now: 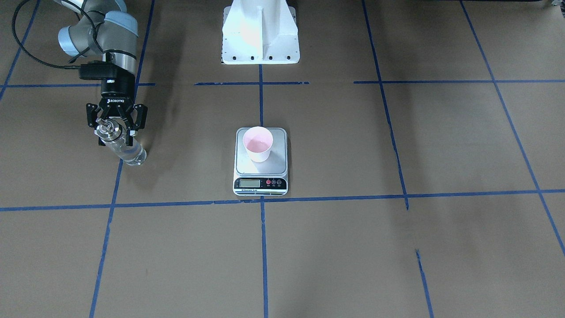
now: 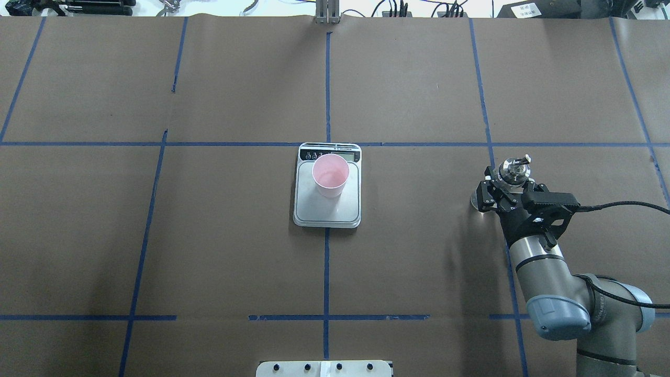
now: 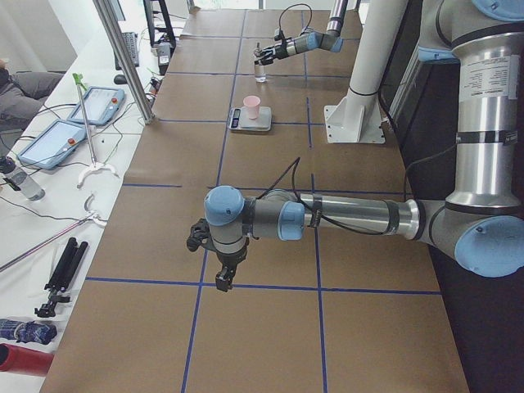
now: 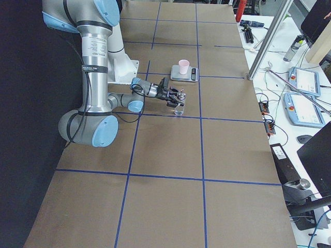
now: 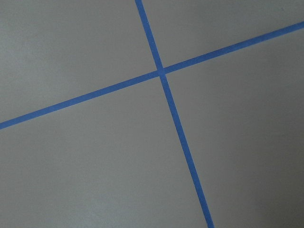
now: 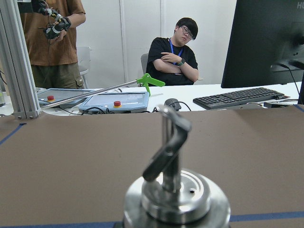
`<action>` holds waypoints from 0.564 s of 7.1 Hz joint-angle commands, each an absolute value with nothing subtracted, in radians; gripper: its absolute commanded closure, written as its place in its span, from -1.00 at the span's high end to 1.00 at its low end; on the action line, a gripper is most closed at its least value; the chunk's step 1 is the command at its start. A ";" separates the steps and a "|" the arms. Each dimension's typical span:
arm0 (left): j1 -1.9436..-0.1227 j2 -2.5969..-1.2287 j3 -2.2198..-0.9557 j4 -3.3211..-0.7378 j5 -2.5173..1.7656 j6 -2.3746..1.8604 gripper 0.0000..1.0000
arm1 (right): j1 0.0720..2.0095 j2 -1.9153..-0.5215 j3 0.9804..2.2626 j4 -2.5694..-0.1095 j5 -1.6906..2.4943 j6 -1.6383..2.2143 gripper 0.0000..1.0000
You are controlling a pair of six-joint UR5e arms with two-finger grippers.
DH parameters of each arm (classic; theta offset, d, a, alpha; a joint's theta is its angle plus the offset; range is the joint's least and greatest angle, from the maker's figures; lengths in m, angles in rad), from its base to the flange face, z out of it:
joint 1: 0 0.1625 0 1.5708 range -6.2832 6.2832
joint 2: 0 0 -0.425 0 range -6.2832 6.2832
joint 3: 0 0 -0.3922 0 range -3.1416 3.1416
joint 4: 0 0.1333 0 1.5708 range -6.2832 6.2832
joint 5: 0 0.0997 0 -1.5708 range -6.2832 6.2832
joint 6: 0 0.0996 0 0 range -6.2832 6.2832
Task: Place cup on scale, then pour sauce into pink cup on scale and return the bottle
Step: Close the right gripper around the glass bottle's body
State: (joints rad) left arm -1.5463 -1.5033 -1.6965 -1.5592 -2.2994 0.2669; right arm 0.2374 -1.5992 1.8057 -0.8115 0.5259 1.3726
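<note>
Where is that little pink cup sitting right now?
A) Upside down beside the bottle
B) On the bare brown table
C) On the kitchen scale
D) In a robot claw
C: the cup stands upright on the silver platform of the scale, away from both arms.

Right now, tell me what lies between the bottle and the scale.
Nothing. The overhead view shows only bare brown paper from the bottle across to the scale.
</note>
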 commanded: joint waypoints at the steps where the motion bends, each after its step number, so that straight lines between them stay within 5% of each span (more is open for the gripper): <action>1: -1.546 -1.503 -1.698 -1.560 -2.299 0.267 1.00 | 0.239 -1.594 1.815 -0.810 0.496 1.333 -1.00; 4: -1.546 -1.503 -1.697 -1.560 -2.299 0.265 1.00 | 0.241 -1.513 1.830 -0.810 0.469 1.008 -1.00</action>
State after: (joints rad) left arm -1.5462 -1.5033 -1.6972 -1.5601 -2.2994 0.2666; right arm 0.2399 -1.5597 1.8231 -0.8094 0.4730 1.0951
